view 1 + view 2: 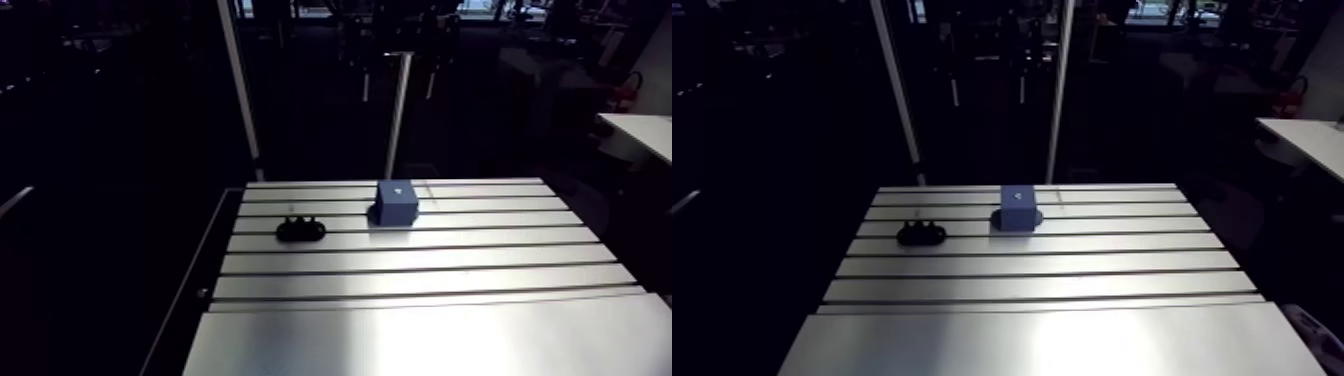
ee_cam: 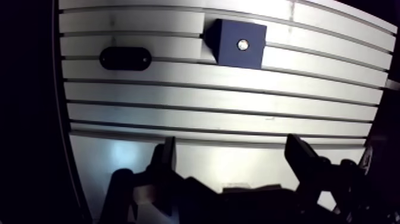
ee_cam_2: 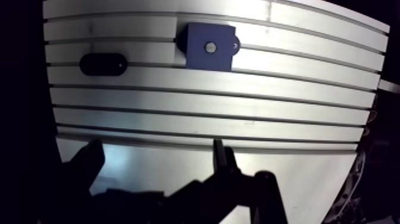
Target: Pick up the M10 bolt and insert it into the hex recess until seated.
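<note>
Bolt or bare recess, I cannot tell which: a small bright round spot (image 2: 242, 43) shows at the centre of the top face of the blue block (image 1: 397, 202). In the arm view the block stands on the slotted table (image 1: 420, 320) just below the frame's middle. A black oval piece (image 1: 300, 230) lies near it to the left, not touching. In the wrist view the gripper (image 2: 232, 143) is spread wide and holds nothing, with both things well ahead of it.

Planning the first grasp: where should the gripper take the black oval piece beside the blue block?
The black oval piece lies flat on the slotted aluminium table, long axis along the slots: probably come from straight above, closing across its short width on the long sides.
</note>
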